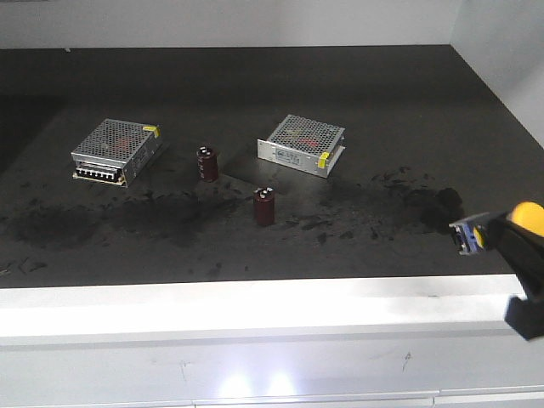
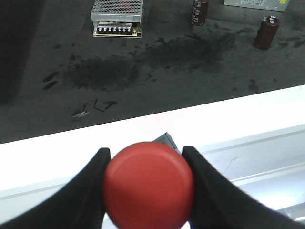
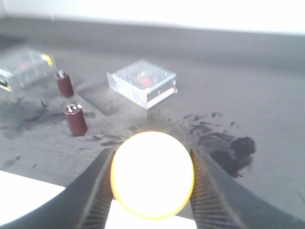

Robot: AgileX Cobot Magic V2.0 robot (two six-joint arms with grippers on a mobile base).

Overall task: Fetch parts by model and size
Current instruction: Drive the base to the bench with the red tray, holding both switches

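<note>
Left fingers (image 2: 85,193) clamp the red switch (image 2: 149,185), right fingers (image 3: 96,195) the yellow switch (image 3: 152,174), both lifted near the bench's (image 1: 382,93) front edge, so picking looks done and the next move likely calls for carrying them away without slipping.

Electronics workshop or lab bench: a smudged black work mat (image 1: 255,76) on a white-edged bench (image 1: 255,310). Ahead of the black fingers (image 2: 90,188) of the left gripper (image 2: 145,152) sit two silver perforated metal boxes (image 1: 116,151) (image 1: 303,144) with screw terminals and two dark red cylindrical capacitors (image 1: 207,163) (image 1: 265,206).
</note>
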